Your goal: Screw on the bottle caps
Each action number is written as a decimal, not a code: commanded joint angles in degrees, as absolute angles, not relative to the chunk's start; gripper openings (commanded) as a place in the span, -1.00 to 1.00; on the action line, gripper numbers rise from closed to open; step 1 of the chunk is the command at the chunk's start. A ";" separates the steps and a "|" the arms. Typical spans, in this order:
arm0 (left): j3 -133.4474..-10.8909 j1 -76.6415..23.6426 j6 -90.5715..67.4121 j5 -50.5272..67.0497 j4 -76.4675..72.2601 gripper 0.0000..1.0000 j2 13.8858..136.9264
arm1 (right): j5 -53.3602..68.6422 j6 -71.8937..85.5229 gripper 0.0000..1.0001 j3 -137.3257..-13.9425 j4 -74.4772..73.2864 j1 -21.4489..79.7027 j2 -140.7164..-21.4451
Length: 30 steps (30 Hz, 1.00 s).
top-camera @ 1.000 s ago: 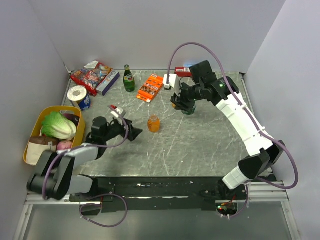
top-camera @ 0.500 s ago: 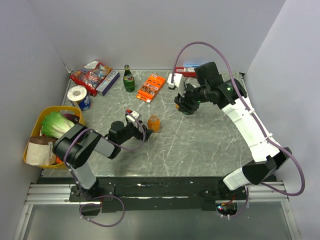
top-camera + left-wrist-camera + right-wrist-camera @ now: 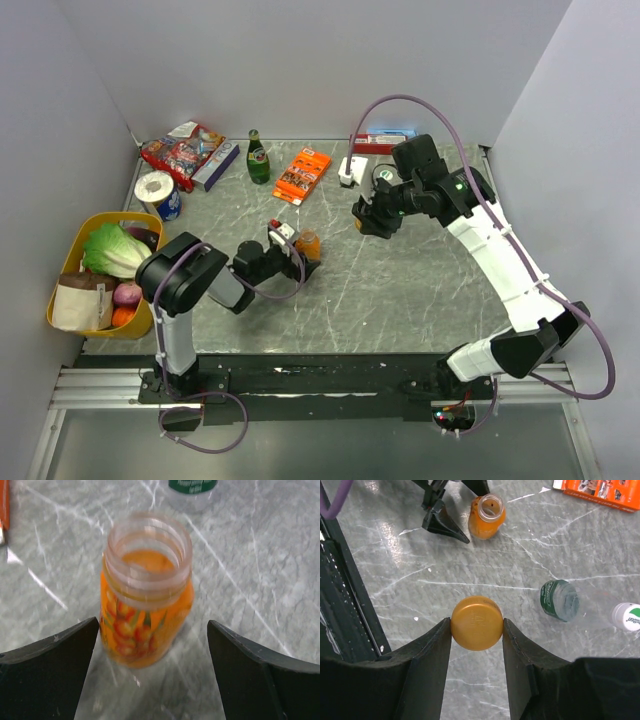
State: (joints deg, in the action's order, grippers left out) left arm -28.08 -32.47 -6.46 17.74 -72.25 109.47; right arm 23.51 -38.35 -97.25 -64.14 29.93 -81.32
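Note:
The squat orange bottle stands open at mid table; it also shows in the left wrist view and the right wrist view. My left gripper is open, one finger on each side of the bottle, not touching it. My right gripper is shut on the orange-brown cap, held above the table. The clear bottle with a green label stands closed below it. The whitish cap with a green mark is on that bottle.
A tall green glass bottle, an orange box, a snack bag and a tin stand at the back left. A yellow basket of vegetables sits at the left edge. A white block is part of my right wrist.
My left gripper has slid right until its open fingers stand either side of the orange bottle. My right gripper has drifted slightly right and nearer, away from the clear bottle with a green label.

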 commanded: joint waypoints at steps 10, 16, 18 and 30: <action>-35.42 -33.84 -7.12 21.71 -72.77 0.92 112.06 | 25.49 -36.12 -0.43 -96.68 -61.26 28.30 -79.28; -35.42 -33.93 -7.39 19.34 -68.47 0.92 112.23 | 25.66 -35.51 -0.43 -97.12 -61.00 28.13 -79.80; -34.02 -34.10 -6.77 17.76 -70.04 0.93 112.67 | 25.66 -35.51 -0.43 -97.73 -61.17 28.13 -80.33; -31.11 -34.63 -5.54 14.24 -75.76 0.92 113.38 | 25.84 -35.16 -0.43 -100.02 -61.61 28.04 -82.79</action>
State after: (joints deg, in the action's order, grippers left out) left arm -32.23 -34.24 -6.85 15.75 -70.08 112.92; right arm 24.95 -35.86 -97.01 -62.85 28.45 -81.62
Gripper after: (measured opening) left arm 0.982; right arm 0.490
